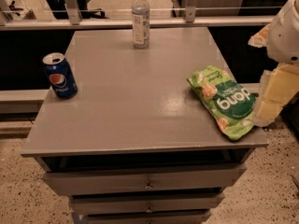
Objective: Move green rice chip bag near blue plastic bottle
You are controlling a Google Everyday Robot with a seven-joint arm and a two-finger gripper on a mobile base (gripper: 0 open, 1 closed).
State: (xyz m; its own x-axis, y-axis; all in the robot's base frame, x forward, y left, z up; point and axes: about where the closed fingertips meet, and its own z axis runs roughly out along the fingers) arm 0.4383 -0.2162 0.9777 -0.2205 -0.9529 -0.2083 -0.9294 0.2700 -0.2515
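The green rice chip bag (224,101) lies flat on the right side of the grey cabinet top (135,92), reaching to its front right corner. The blue plastic bottle (140,18) stands upright at the back middle of the top, with a white cap and a pale label. My gripper (267,111) hangs at the right edge of the view, just right of the bag and close to its lower right edge. I cannot tell whether it touches the bag. The bag and the bottle are far apart.
A blue Pepsi can (59,75) stands upright near the left edge of the top. The cabinet has drawers (147,181) below its front edge. A metal rail (140,22) runs behind the cabinet. The floor (18,190) is speckled.
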